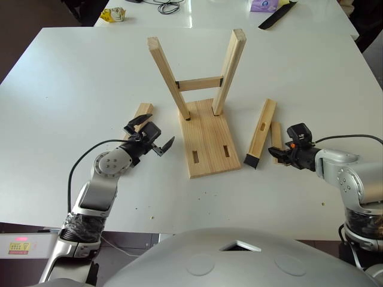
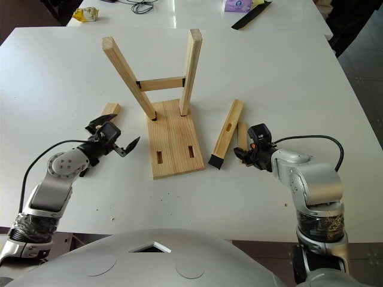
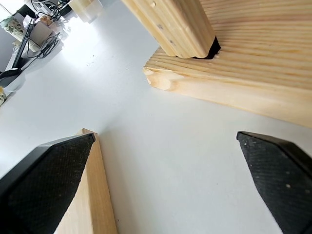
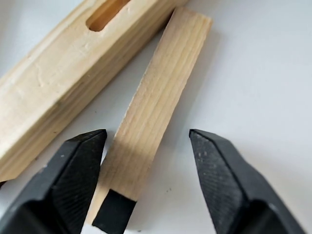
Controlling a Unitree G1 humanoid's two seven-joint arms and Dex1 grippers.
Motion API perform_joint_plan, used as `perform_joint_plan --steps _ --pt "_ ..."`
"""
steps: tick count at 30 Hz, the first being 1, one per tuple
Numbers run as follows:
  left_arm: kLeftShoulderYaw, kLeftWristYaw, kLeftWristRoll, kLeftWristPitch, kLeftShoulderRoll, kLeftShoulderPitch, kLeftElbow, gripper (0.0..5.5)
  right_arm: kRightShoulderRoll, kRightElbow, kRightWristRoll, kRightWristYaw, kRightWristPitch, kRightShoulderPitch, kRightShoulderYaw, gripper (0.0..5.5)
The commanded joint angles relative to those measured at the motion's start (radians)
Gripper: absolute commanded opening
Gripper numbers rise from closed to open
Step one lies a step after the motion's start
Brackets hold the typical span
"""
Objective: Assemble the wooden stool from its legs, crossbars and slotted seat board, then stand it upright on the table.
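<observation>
The slotted seat board (image 1: 206, 140) lies flat in the middle of the table. Two legs (image 1: 227, 72) stand in its far slots, leaning apart and joined by a crossbar (image 1: 200, 84). A loose slotted leg (image 1: 262, 131) with a black foot lies to the board's right, and a short crossbar (image 1: 276, 137) lies beside it. My right gripper (image 4: 146, 180) is open, its fingers straddling the near end of that crossbar (image 4: 161, 92) without touching it. Another loose leg (image 1: 142, 112) lies left of the board. My left gripper (image 1: 151, 135) hovers open between that leg (image 3: 95, 195) and the board (image 3: 234, 73).
At the table's far edge sit a yellow packet (image 1: 114, 14), cables (image 1: 169, 6), a purple pack (image 1: 263, 5) and a black strip (image 1: 276, 15). White tabletop (image 1: 72, 89) stretches wide to the left and right of the parts.
</observation>
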Motion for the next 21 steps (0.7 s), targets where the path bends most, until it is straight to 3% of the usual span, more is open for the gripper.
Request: perform_joint_plan --steps 1,11,21 --pt "-0.001 0.006 0.010 0.015 -0.003 -0.001 -0.011 5.40 -0.019 0.034 -0.011 -0.001 -0.004 0.048 0.022 2.50" --pt "0.025 0.009 -0.006 0.040 -0.010 -0.016 -0.014 5.40 -0.017 0.047 -0.011 -0.005 -0.011 0.043 0.021 1.32" --pt "0.060 0.000 -0.020 0.053 -0.009 -0.056 0.003 5.40 -0.005 0.136 -0.029 -0.032 -0.043 -0.009 -0.048 1.32"
